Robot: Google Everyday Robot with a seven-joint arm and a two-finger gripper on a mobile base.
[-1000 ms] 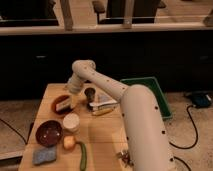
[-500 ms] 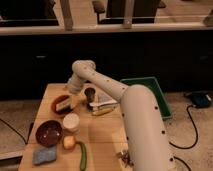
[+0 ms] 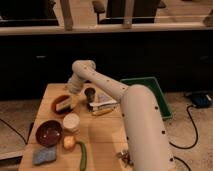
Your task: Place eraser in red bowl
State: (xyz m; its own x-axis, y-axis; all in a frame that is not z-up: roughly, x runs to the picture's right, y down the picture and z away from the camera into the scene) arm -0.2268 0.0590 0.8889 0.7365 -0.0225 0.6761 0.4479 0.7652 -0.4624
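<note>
The eraser (image 3: 63, 104), a small white and brown block, lies in a round red-brown bowl on the left part of the wooden table (image 3: 107, 132). Another, dark red bowl (image 3: 48, 132) stands nearer the front left, apart from the eraser and with nothing visible inside. My white arm reaches over the table from the front right. Its gripper (image 3: 70, 95) hangs just above and to the right of the eraser, close to it. It does not touch the eraser.
A white cup (image 3: 71, 121) stands between eraser and dark red bowl. A yellow fruit (image 3: 69, 142), a green vegetable (image 3: 82, 155) and a blue sponge (image 3: 44, 155) lie at the front. A dark cup (image 3: 90, 93), packets (image 3: 103, 104) and a green bin (image 3: 151, 93) are to the right.
</note>
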